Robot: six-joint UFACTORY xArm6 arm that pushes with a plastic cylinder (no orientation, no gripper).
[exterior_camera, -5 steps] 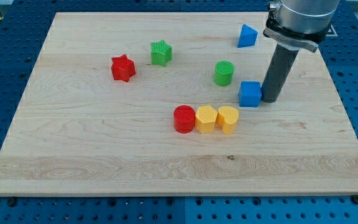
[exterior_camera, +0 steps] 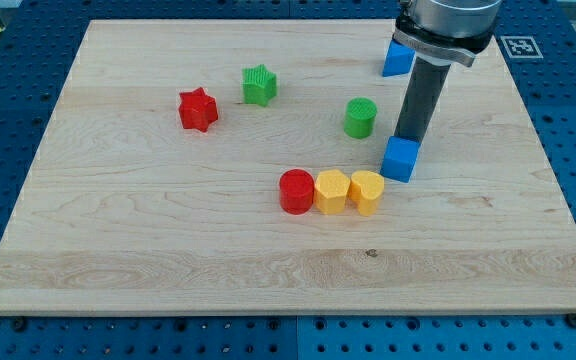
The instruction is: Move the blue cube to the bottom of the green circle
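Observation:
The blue cube (exterior_camera: 400,159) lies right of centre on the wooden board (exterior_camera: 168,250), below and to the right of the green circle (exterior_camera: 360,118). My tip (exterior_camera: 408,138) touches the cube's top edge, just above it. The rod rises from there to the view's top. The cube sits just up and right of the yellow heart-shaped block (exterior_camera: 367,192).
A row of a red circle (exterior_camera: 296,191), a yellow hexagon-like block (exterior_camera: 332,191) and the yellow heart lies below the green circle. A second blue block (exterior_camera: 397,58) sits partly behind the rod at the top. A green star (exterior_camera: 259,85) and red star (exterior_camera: 197,109) lie to the left.
My tip has moved from the cube's right side up and left to its top edge. The blue cube has shifted slightly down and turned a little.

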